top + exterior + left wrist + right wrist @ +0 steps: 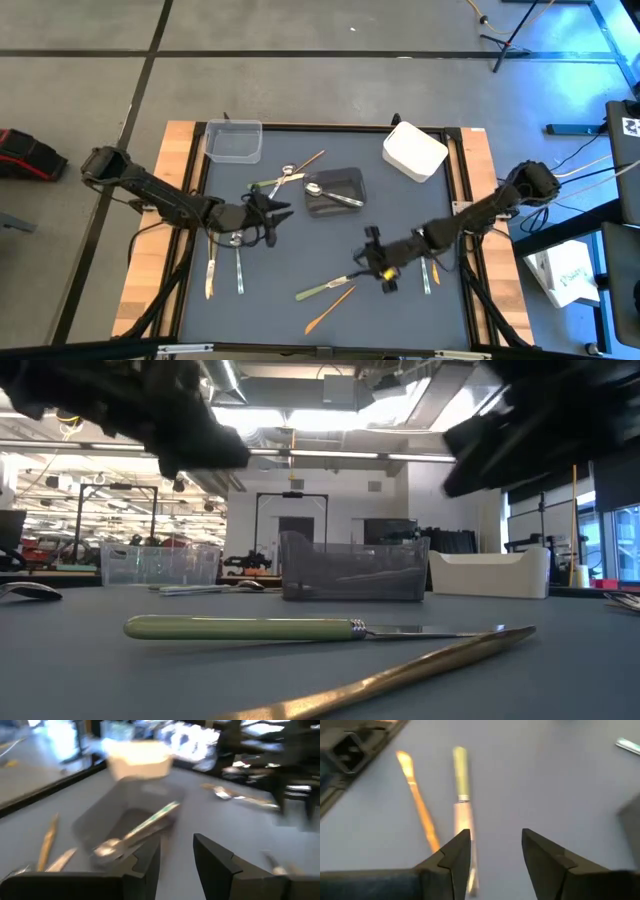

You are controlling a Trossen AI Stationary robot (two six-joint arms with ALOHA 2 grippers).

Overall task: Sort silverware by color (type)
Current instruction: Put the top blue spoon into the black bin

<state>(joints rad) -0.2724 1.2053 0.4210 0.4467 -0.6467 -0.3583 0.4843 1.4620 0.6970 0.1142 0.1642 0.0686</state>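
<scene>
My left gripper point(277, 214) hovers open just left of the dark grey tub point(335, 190), where a silver spoon point(131, 836) lies. My right gripper point(368, 262) hangs open over the near right part of the mat. Its fingers stand above the blade end of a green-handled knife point(460, 776), with a tan wooden knife point(418, 801) beside it. Both knives lie flat near the table's near edge point(325, 288) point(330, 310). More silver pieces point(239, 266) lie at the near left. A green piece point(268, 184), a tan one point(311, 159) and a silver spoon point(286, 172) lie left of the dark tub.
A clear tub point(233, 141) stands at the far left corner and a white tub point(414, 151) at the far right. A silver spoon point(425, 276) lies by the right edge. Wooden rails point(178, 160) border the dark mat. Bare mat shows in the middle, near the dark tub.
</scene>
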